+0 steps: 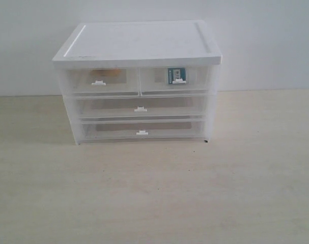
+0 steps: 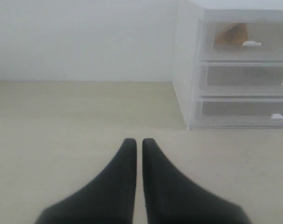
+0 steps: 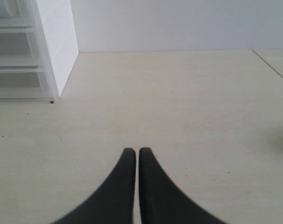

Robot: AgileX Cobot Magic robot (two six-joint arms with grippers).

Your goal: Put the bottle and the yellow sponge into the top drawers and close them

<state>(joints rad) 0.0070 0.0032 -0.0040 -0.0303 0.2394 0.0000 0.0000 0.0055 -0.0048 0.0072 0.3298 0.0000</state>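
The white-topped cabinet (image 1: 139,43) stands at the back of the table with both top drawers pushed in. Inside the top left drawer (image 1: 101,80) the yellow sponge (image 2: 231,34) shows dimly through the plastic. The bottle (image 1: 176,75), with its blue-teal label, stands inside the top right drawer (image 1: 175,79). My left gripper (image 2: 139,141) is shut and empty over bare table, away from the cabinet's left side. My right gripper (image 3: 134,150) is shut and empty, off the cabinet's right side. Neither arm appears in the exterior view.
Two full-width translucent drawers (image 1: 140,108) sit shut below the top pair. A pale wooden table (image 1: 154,193) stretches in front of the cabinet, with a white wall behind. A seam (image 3: 272,67) crosses the table at the far right.
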